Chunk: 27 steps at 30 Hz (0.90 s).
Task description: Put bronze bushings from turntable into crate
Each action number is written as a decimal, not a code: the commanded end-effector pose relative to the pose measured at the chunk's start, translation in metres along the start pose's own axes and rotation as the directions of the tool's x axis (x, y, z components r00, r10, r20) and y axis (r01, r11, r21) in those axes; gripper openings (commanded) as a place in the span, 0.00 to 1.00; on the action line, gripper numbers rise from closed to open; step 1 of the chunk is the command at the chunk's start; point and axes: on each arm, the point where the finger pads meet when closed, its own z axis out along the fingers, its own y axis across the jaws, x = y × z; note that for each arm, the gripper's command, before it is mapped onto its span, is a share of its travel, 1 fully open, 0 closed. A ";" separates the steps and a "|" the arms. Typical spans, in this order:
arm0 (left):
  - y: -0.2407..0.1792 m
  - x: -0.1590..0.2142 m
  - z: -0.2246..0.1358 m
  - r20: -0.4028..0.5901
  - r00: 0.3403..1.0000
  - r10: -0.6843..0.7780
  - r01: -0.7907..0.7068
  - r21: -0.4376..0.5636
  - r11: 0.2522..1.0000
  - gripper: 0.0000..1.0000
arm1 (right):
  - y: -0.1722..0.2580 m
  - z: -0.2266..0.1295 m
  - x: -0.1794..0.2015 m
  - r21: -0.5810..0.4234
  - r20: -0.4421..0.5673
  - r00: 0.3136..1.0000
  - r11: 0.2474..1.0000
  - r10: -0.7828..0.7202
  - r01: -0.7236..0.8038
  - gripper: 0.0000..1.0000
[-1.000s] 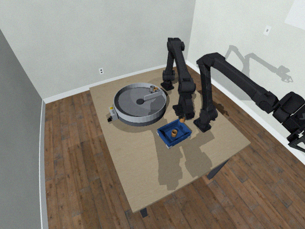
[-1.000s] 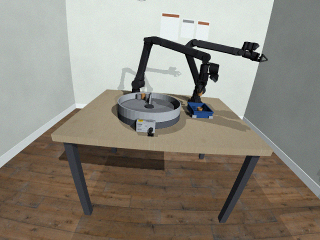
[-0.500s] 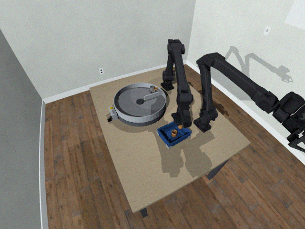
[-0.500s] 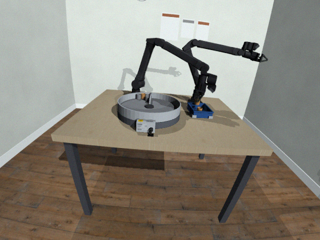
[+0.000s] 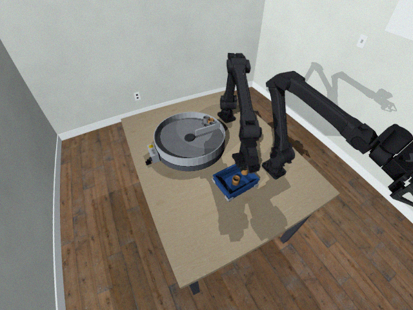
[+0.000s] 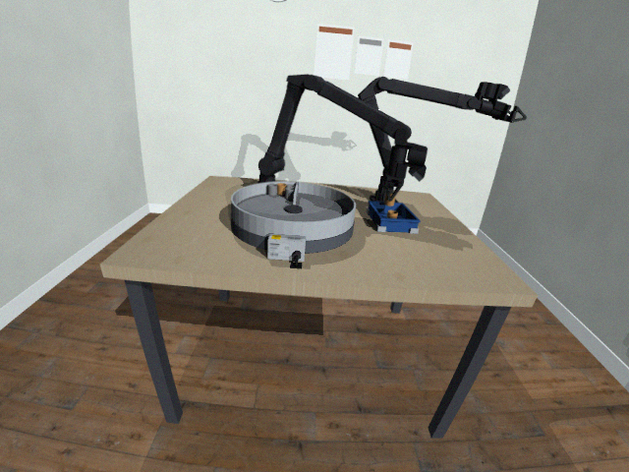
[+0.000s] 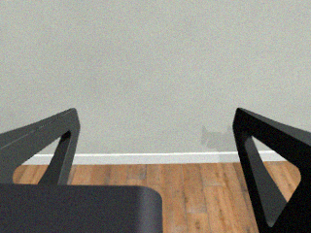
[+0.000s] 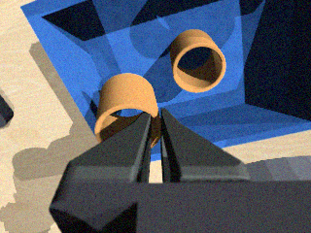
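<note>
Right wrist view: the right pincer (image 5: 244,168) (image 6: 391,200) (image 8: 155,116) is pressed nearly together on the wall of one bronze bushing (image 5: 244,172) (image 6: 390,203) (image 8: 127,89), which it holds over the blue crate (image 5: 238,192) (image 6: 398,224) (image 8: 63,53). A second bushing (image 6: 392,214) (image 8: 185,43) is inside the crate, apart from the held one. The crate sits level on the surface (image 5: 186,227) (image 6: 202,259) (image 8: 29,29), and the visible guides (image 5: 228,199) (image 6: 381,229) are at its corners. On the turntable (image 5: 186,162) (image 6: 292,228) (image 8: 287,170), another bronze piece (image 5: 211,119) (image 6: 281,189) is grouped with grey steel ones (image 5: 205,119) (image 6: 272,190) near the divider (image 5: 207,129) (image 6: 295,194). The left pincer (image 5: 401,196) (image 6: 519,114) (image 7: 155,116) is spread wide with nothing in it, well apart from the crate, facing the wall (image 7: 155,63).
</note>
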 end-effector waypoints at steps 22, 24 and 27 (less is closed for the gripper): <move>0.004 -0.048 0.004 0.087 0.996 -0.013 0.013 -0.007 1.000 1.00 | -0.002 -0.019 -0.016 0.012 0.054 0.999 1.000 0.005 -0.005 0.00; 0.004 -0.048 0.004 0.087 0.996 -0.013 0.013 -0.007 1.000 1.00 | -0.002 -0.019 -0.016 0.012 0.054 0.999 1.000 0.005 -0.005 0.00; 0.004 -0.048 0.004 0.087 0.996 -0.013 0.013 -0.007 1.000 1.00 | -0.002 -0.017 -0.016 0.012 0.052 0.999 1.000 0.005 -0.005 0.00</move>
